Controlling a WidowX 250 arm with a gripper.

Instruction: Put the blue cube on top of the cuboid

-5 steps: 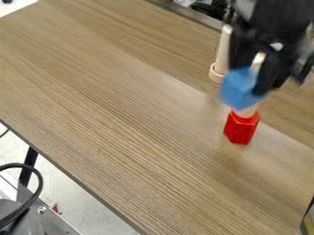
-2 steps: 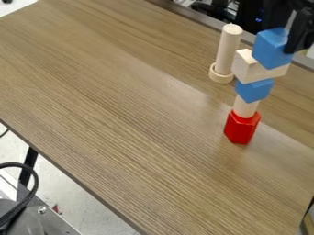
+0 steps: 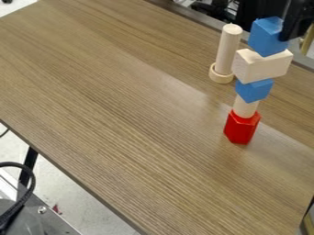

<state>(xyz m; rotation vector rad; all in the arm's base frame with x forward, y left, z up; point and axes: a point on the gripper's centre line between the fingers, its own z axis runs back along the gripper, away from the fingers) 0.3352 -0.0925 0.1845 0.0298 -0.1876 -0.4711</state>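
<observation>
The black gripper (image 3: 293, 28) hangs at the upper right, shut on the blue cube (image 3: 266, 37) at the cube's right side. Below the cube is the pale wooden cuboid (image 3: 260, 66); in this view the cube's lower corner overlaps the cuboid's upper edge, and I cannot tell whether they touch. The cuboid lies atop a stack: a second blue cube (image 3: 253, 90) under it, then a pale cylinder (image 3: 245, 107), then a red block (image 3: 242, 128) standing on the table.
A tall pale rod (image 3: 227, 48) stands in a wooden ring (image 3: 221, 75) just left of and behind the stack. The wooden table (image 3: 122, 110) has its far edge close behind them. Black equipment (image 3: 211, 9) lies beyond that edge.
The gripper and its blue cube were low, in front of the stack's middle, then rose to the cuboid's height. Since then they have moved slightly up and left. The stack stands in place.
</observation>
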